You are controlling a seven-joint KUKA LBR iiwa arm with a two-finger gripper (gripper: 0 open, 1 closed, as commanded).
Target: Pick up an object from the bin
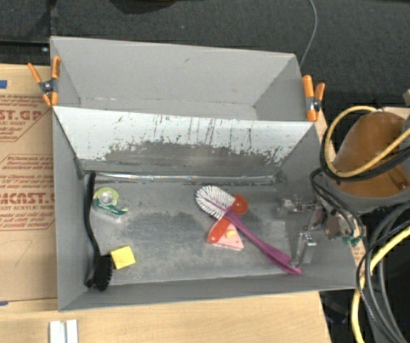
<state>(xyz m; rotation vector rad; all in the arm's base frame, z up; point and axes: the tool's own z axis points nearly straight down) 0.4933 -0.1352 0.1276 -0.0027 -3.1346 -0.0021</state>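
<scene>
The gripper (299, 229) hangs low at the right side of the bin (163, 229), close to the right wall, with the arm's orange cover and cables behind it further right. Whether it is spread or pressed together I cannot tell, as its metal parts run together against the grey floor; nothing can be seen pinched in it. The nearest thing is a purple-handled brush (255, 240). Its white bristle head lies toward the middle of the bin, and its thin handle runs slantwise down and to the right, ending just below and slightly left of the gripper. The brush's long axis therefore runs from upper left to lower right, and its handle end is the part nearest the gripper. A grasp there would probably need the jaws set across that slant, not along it. An orange-red plastic piece (223, 227) and a pink-and-yellow wedge (231, 241) lie against the handle's upper end, next to the bristle head, so the bare stretch near the tip looks like the freer place to take hold. The other things are well apart on the left: a yellow block (122, 256), a black brush (96, 269) along the left wall, and a greenish roll of tape (107, 199).
</scene>
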